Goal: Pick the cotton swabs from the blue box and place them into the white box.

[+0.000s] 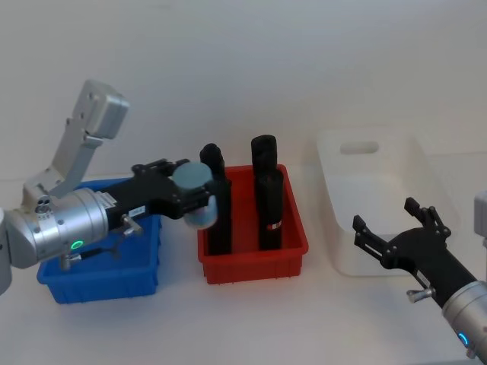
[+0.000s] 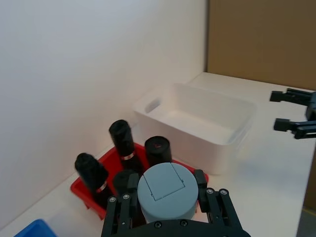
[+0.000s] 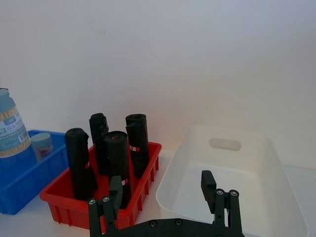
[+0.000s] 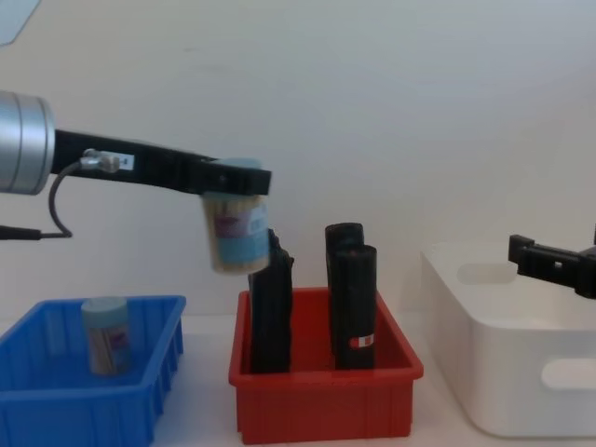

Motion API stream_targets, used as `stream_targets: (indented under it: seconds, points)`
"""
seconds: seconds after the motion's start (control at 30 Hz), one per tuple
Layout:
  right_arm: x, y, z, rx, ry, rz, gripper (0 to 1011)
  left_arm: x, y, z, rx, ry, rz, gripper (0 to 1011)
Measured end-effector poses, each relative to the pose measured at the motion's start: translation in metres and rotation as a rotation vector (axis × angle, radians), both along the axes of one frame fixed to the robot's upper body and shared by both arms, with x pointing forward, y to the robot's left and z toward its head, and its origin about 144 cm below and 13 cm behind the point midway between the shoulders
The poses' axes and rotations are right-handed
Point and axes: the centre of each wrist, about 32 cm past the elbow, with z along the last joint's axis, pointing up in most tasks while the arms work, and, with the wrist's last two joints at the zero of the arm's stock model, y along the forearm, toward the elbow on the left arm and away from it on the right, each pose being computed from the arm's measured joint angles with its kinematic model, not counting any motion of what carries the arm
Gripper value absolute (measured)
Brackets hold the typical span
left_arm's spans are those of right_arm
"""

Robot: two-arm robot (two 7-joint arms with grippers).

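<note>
Jaws of the L gripper (image 1: 198, 201) clamp a cotton swabs jar (image 1: 192, 180); jaws of the R gripper (image 1: 384, 217) stand spread, gripping nothing.

Head view: L arm extends from the left edge, forearm roughly level, across the blue box (image 1: 99, 287). It holds the jar over the left rear of the red bin (image 1: 255, 262), beside the black rolls (image 1: 264, 160) standing in it. R arm comes in from the lower right corner, gripper near the front of the white box (image 1: 338, 251).

L wrist view: the jar's grey-blue lid sits between the fingers (image 2: 201, 181), with red bin below and white box beyond. The R gripper is farther off over the white table (image 2: 266, 163). A brown panel (image 2: 261, 39) stands behind.

R wrist view: the open gripper looks down on the white box, w/ red bin and blue box off to one side.

Chest view: the jar hangs upright, well clear of the table and gripped at the lid, above the bin's left side. A second jar (image 4: 104, 333) stands in the blue box. R gripper is at the right edge, above the white box's rim. A plain white wall (image 4: 391, 112) is the backdrop.
</note>
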Motion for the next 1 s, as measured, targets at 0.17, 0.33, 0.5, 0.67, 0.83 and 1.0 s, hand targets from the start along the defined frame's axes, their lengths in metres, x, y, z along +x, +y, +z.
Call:
stream_targets:
  seconds: [0.17,0.33,0.5,0.67,0.83,1.0]
  points:
    - [0.0,0.0,0.0,0.0,0.0,0.0,1002,0.004,-0.009,0.004,-0.003,0.005,-0.084,671]
    - [0.0,0.0,0.0,0.0,0.0,0.0,1002,0.01,-0.02,0.006,-0.005,0.013,-0.173,670]
    - [0.0,0.0,0.0,0.0,0.0,0.0,1002,0.015,-0.03,0.008,-0.006,0.02,-0.242,671]
    - [0.0,0.0,0.0,-0.001,0.0,0.018,1002,0.018,-0.037,0.009,-0.007,0.023,-0.29,670]
    - [0.0,0.002,0.002,-0.006,-0.003,0.054,1002,0.021,-0.043,0.01,-0.007,0.026,-0.328,671]
    - [0.001,0.003,0.005,-0.017,-0.007,0.114,1002,0.022,-0.047,0.011,-0.007,0.028,-0.353,670]
